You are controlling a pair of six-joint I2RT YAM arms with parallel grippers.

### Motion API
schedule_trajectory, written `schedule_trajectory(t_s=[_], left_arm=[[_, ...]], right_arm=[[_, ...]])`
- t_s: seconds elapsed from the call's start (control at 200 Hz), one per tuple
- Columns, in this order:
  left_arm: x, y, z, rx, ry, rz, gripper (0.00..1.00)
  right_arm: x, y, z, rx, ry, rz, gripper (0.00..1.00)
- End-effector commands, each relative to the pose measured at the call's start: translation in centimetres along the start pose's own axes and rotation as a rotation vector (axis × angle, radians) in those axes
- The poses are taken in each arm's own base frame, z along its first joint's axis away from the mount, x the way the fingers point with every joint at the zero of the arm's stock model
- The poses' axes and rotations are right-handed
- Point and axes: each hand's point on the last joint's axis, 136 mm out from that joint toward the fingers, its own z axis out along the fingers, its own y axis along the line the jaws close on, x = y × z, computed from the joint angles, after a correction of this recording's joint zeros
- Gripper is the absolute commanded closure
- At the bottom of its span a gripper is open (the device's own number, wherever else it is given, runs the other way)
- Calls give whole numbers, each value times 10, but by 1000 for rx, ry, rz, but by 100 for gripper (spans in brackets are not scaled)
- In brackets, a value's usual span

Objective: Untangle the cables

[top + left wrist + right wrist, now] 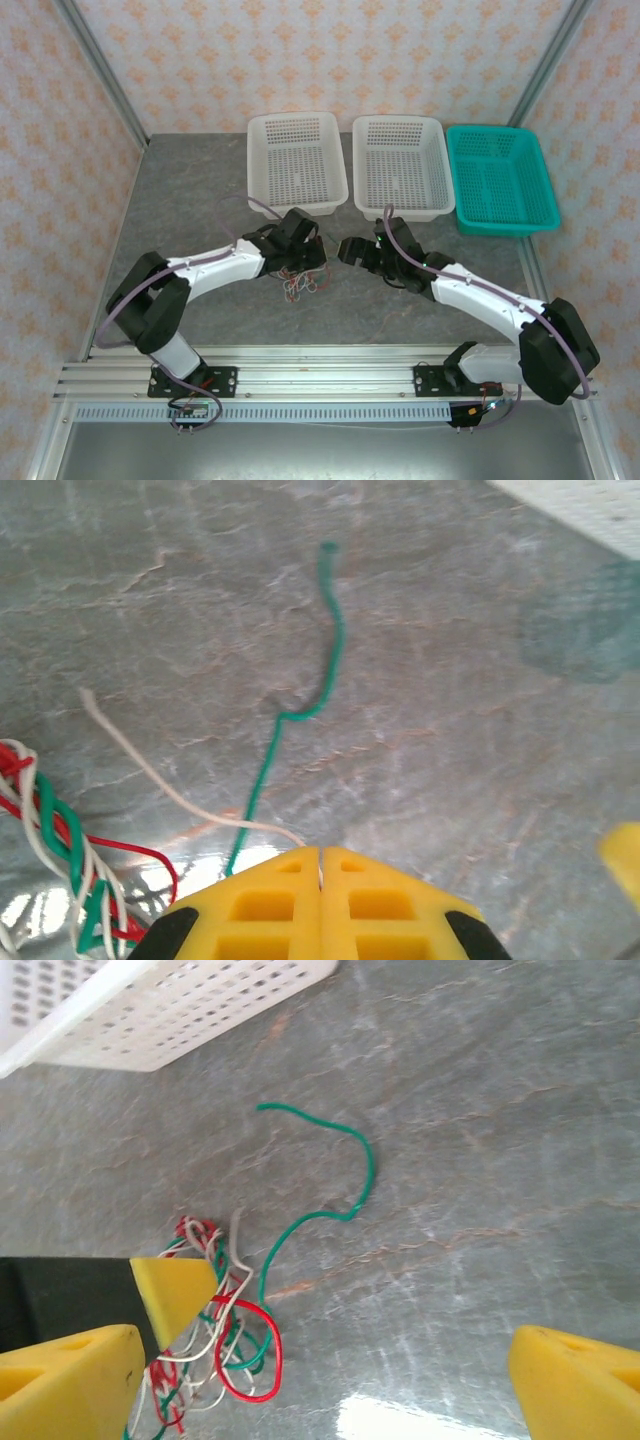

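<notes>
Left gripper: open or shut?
The left gripper is shut: its yellow fingers meet with no gap, and the white cable runs into the seam between them.

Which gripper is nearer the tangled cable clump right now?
Left. The left gripper is at the cable clump, jaws shut on a white wire from it; the right gripper hovers open off to its right, apart.

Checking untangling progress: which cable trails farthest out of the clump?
The green cable: its long free end snakes away from the clump across the table, while the red cable and white cable lie mostly bunched.
</notes>
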Motion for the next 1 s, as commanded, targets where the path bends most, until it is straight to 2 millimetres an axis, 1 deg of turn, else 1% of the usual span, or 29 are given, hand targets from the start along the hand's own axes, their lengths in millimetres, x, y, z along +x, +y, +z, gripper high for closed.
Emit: schedule_trajectory(t_s=[0.0,0.07,0.18,0.22,0.28,0.335,0.37,0.405,0.44,0.51,0.56,0.575,0.621,0.686,0.716,0.741,0.791,0.806,0.831,0.876,0.916,0.996], left_arm=[[-15,-32,-33,111,-49,-4,100],[-20,-41,-45,134,-72,5,100],[-25,-49,-59,158,-100,2,100],[-27,-53,-63,172,-108,-1,100],[-28,-58,-68,192,-115,-7,100],[-30,-64,-72,215,-118,-14,100],[-30,-67,-75,231,-118,-17,100],[-30,-71,-77,245,-117,-22,100],[-30,-74,-79,262,-117,-27,100],[-30,-81,-84,294,-113,-39,100],[-31,-85,-87,313,-113,-43,100],[-31,-87,-89,318,-115,-44,100],[-32,-90,-94,327,-120,-40,100],[-36,-93,-101,336,-142,-34,100],[-38,-94,-105,338,-153,-31,100],[-40,-96,-109,342,-163,-30,100],[-45,-99,-115,353,-183,-23,100],[-46,-99,-117,353,-189,-23,100],[-50,-101,-122,357,-202,-19,100],[-56,-102,-129,356,-223,-13,100],[-62,-101,-137,352,-246,-6,100],[-81,-94,-155,336,-310,-6,100]], right_arm=[[-4,36,-7,-185,-32,-80,7],[-4,49,-8,-266,-43,-88,8],[5,80,-9,-423,-20,-152,4],[7,85,-6,-442,-21,-172,4],[9,85,3,-444,-29,-202,6],[4,77,14,-418,-75,-206,11],[1,74,20,-404,-104,-215,17],[-5,73,26,-393,-133,-216,26],[-10,73,32,-381,-153,-211,32],[-14,80,41,-403,-158,-219,35],[-11,81,52,-403,-144,-215,38],[-11,79,55,-397,-141,-210,40],[-9,72,66,-367,-129,-191,49],[3,58,80,-339,-98,-169,55],[9,52,83,-335,-86,-155,57],[14,48,86,-338,-79,-144,60],[22,39,89,-331,-69,-115,71],[25,34,90,-322,-64,-107,74],[28,26,91,-299,-62,-90,81],[34,13,91,-262,-57,-68,88],[38,1,90,-222,-54,-49,90],[49,-21,86,-139,-31,-31,89]])
